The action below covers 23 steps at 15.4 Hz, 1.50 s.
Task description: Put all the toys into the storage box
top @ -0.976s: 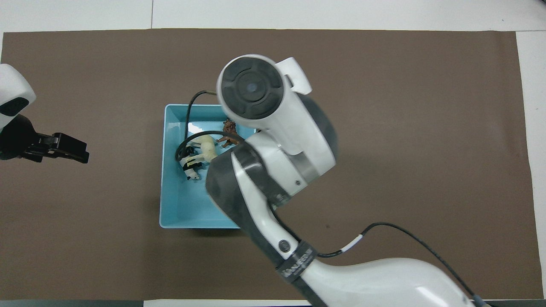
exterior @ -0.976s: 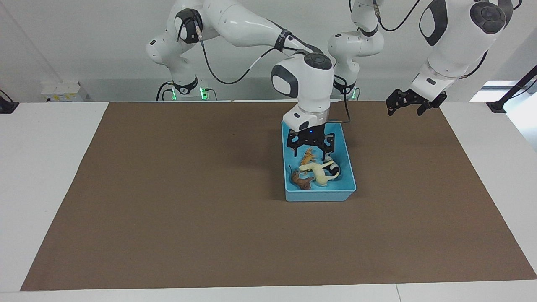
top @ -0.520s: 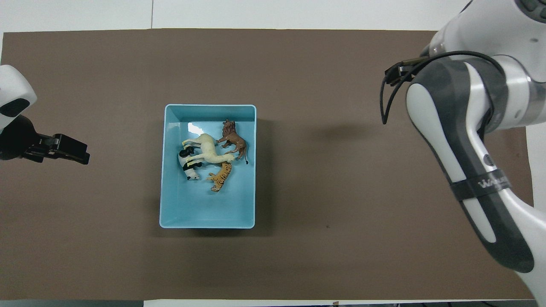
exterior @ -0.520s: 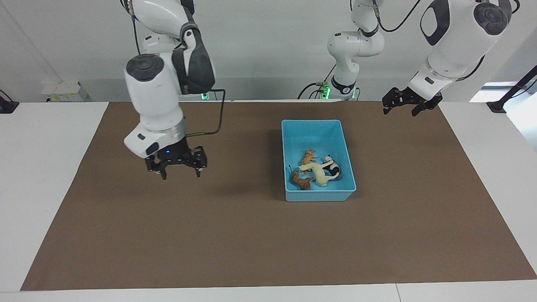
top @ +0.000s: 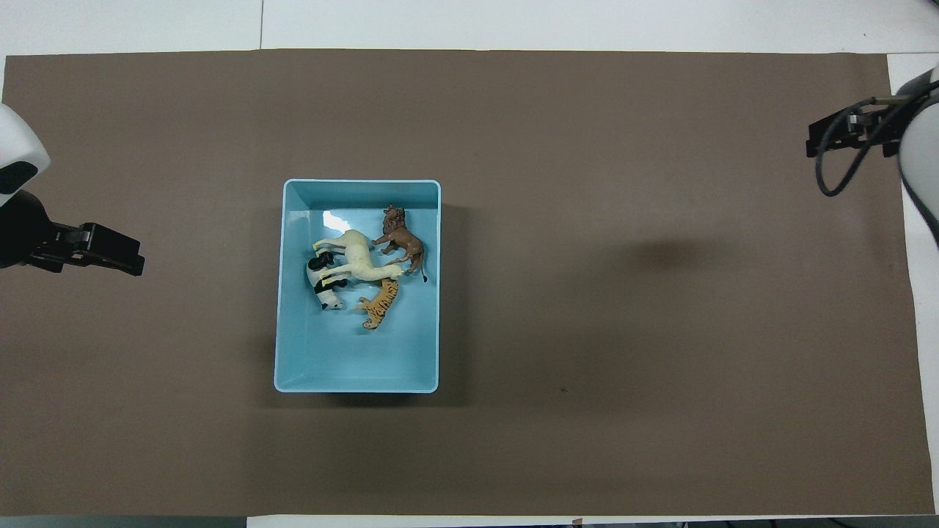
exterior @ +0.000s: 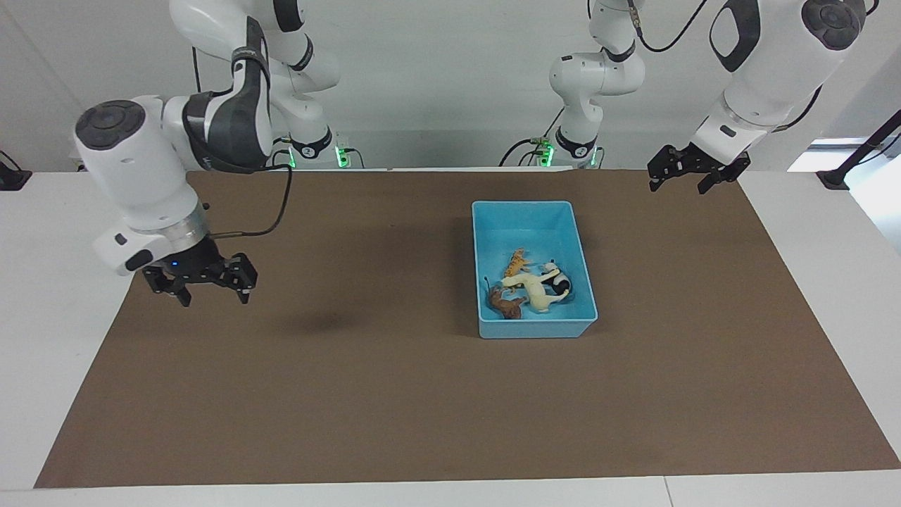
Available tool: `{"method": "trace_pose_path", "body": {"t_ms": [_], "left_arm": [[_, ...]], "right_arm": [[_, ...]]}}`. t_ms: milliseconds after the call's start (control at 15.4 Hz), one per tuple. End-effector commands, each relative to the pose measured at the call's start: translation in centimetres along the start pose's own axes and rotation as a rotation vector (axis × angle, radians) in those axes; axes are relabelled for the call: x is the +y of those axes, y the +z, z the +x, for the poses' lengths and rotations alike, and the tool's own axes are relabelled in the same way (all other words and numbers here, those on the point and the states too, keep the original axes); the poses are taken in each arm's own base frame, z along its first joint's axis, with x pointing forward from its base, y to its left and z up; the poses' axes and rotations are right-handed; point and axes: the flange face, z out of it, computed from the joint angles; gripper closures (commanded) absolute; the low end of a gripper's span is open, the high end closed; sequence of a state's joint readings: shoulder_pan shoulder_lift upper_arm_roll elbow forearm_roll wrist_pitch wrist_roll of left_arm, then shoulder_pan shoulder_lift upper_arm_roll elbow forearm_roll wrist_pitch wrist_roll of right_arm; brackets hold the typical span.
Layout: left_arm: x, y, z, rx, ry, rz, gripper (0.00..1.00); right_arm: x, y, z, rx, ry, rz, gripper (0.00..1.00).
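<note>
storage box: light blue rectangular tray, low walls with a rim; sits on the brown mat toward the left arm's end of the counter; upright, nothing on the mat around it
toys: all four lie inside the box, bunched mostly in the half farther from the robots; the nearer end is bare floor
tiger: orange, striped; on its side, nearest the robots of the four
horse: cream-white, on its side; its legs overlap the panda and its back touches the lion
panda: black-and-white; partly under the horse, by the wall toward the left arm's end
lion: brown, thin tail sticking out; by the wall toward the right arm's end
handling: my read – hard moulded plastic, light, stiff, a bit slick; not fragile; take each across the torso, not by legs or tail, which are thin and would twist out; tangled as they are, lifting the horse would likely drag the panda
box handling: rigid, light; the rim is the obvious hold – a one-sided lift would tip it and slide the toys
left end effector: fingers apart, empty; up over the mat's edge at the left arm's end, arm waiting
right end effector: fingers wide, empty; over the mat's edge at the right arm's end, well apart from the box
task state: looks done
</note>
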<state>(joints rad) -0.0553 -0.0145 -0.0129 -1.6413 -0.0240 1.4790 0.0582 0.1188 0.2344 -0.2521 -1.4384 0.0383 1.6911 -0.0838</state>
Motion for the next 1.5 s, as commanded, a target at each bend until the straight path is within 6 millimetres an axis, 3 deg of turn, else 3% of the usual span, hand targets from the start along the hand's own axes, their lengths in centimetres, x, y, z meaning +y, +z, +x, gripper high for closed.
{"method": "trace_pose_path", "body": {"t_ms": [0,130,325,650,1431], "left_arm": [[-0.5,-0.4,0.4,0.007,0.009,0.016,0.00],[-0.5,-0.4,0.4,0.007,0.006,0.016,0.00],[-0.9,0.2,-0.3,-0.006,-0.010,0.012,0.00],[-0.1,0.1,-0.4,-0.003,0.004,0.015,0.00],[-0.6,0.1,-0.4,-0.003,-0.005,0.013,0.00]], "right_arm": [[1.4,-2.6,-4.7,-0.048,0.012,0.045,0.00],[2.3,-3.6,-7.0,-0.057,0.041,0.055,0.00],[1.5,-3.3,-9.8,-0.095,0.031,0.042,0.00],[0.7,-3.9,-8.5,-0.001,0.006,-0.022,0.00],[1.3,-4.1,-9.0,-0.041,0.034,-0.002,0.00]]}}
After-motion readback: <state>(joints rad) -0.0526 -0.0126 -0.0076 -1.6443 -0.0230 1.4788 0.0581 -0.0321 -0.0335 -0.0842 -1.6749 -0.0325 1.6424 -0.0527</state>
